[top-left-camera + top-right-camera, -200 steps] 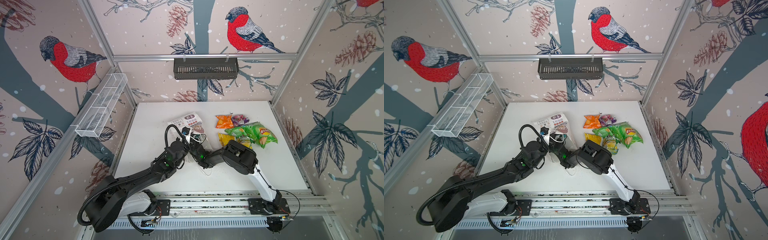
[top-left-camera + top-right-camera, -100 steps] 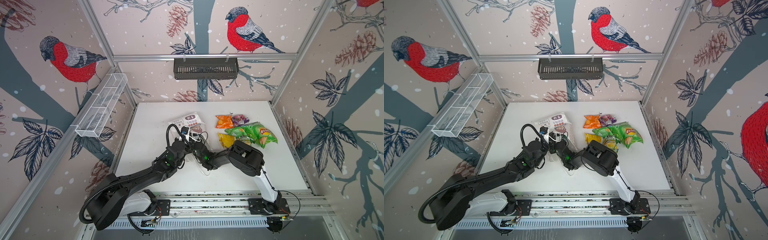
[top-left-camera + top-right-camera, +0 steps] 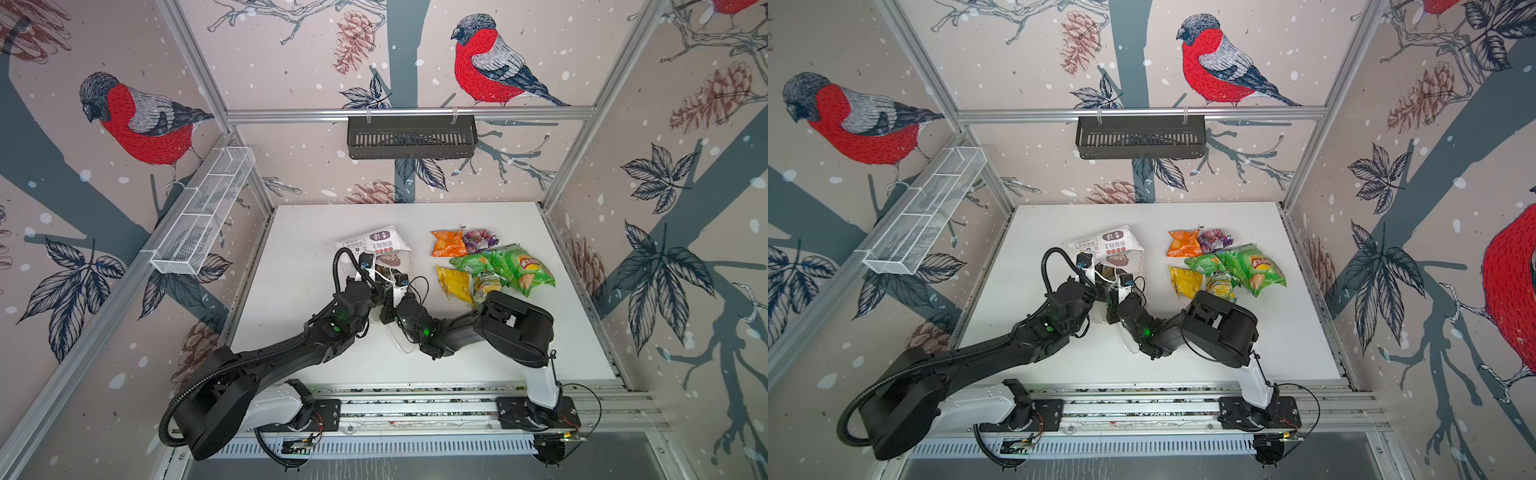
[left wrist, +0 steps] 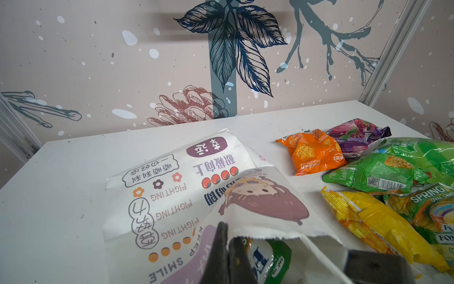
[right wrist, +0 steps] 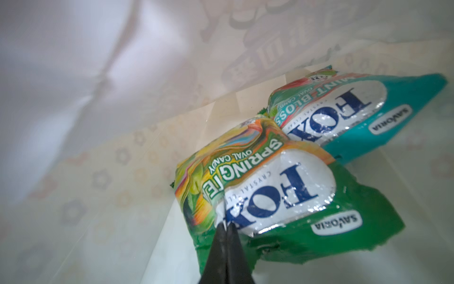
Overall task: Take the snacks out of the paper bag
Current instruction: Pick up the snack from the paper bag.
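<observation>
While the right gripper point(image 5: 224, 226), inside the bag point(image 4: 172, 184), is pinched shut on a green packet point(image 5: 294, 233), with a teal packet point(image 5: 368, 118) deeper in the bag, the left gripper point(image 4: 228, 236) clamps the bag's rim; other snacks point(image 3: 490, 266) lie on the counter point(image 3: 299, 257) beside the bag.

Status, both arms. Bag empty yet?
Left gripper shut on paper bag rim. Right gripper inside, shut on green Fox packet. Teal packet also in bag.
</observation>
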